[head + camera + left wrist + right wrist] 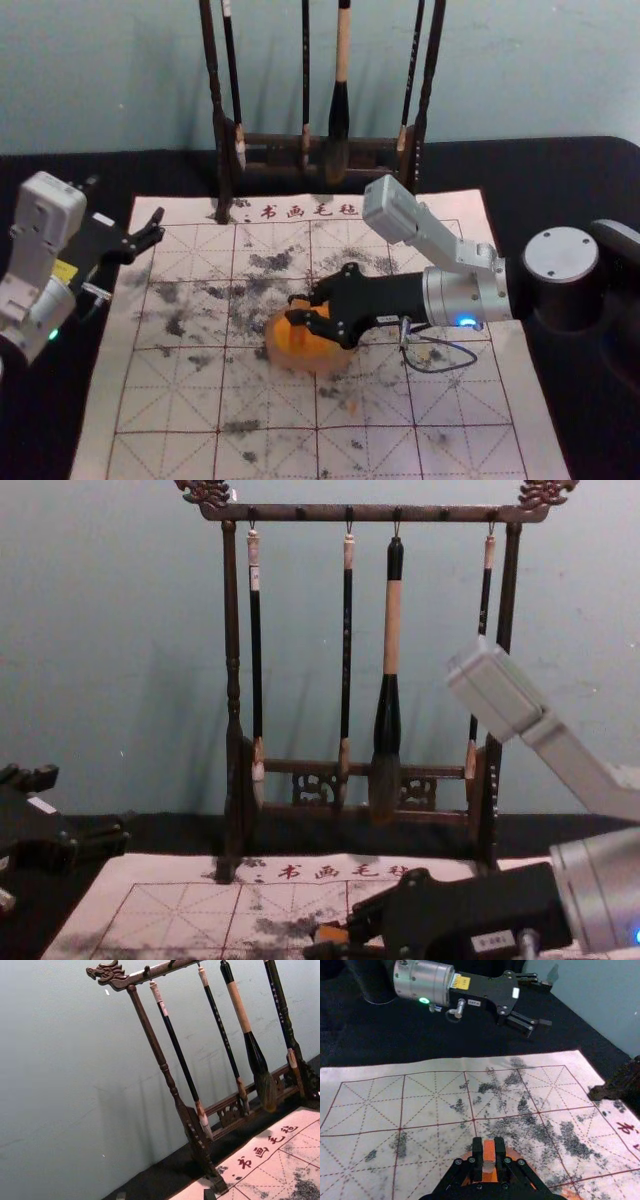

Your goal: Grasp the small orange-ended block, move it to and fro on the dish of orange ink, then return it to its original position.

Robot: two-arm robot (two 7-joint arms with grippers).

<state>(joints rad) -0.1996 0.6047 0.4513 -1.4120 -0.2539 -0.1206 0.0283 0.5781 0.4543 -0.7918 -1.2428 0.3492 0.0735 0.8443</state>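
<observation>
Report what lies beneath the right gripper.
The dish of orange ink, resting on the marked mat. The right gripper, closed on the block, covers part of the dish, so that part can't be seen.

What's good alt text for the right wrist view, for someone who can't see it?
The right gripper holds a small orange-ended block between its fingers at the dish of orange ink, on a black-smudged, red-lined grid mat. Farther off, the left gripper hangs open, mostly against the dark table.
</observation>
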